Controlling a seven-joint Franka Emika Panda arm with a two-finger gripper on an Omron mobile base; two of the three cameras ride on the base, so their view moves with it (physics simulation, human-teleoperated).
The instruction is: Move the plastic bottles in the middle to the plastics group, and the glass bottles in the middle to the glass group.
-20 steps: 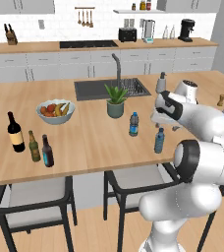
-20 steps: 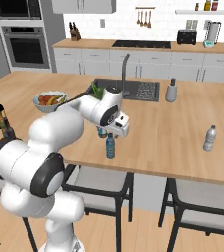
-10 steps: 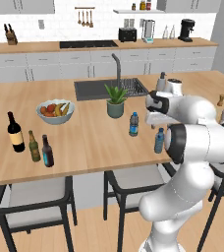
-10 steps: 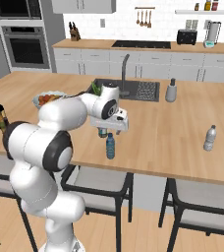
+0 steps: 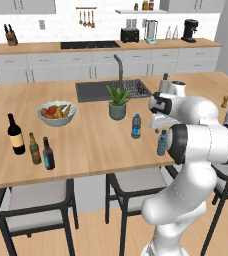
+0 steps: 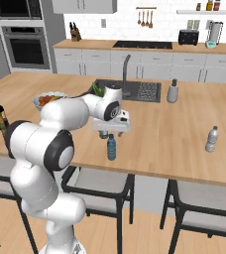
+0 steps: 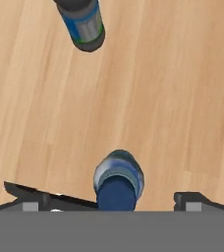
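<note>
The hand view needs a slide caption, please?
Open claw poised above a blue plastic bottle, another bottle nearby.

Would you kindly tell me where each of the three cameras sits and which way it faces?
Left base view: behind the arm's left, looking forward and down over the island; the white arm rises at lower right.
Right base view: behind its right, same island; the arm rises at lower left.
Hand view: on the hand, looking straight down; the open pincer straddles a blue bottle.
Both base views share the sink and fruit bowl.

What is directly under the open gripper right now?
In the hand view a blue plastic bottle stands upright under the gripper, dark cap between its spread tips, untouched. Its base is covered by its own body. Bare wooden counter surrounds it.
</note>
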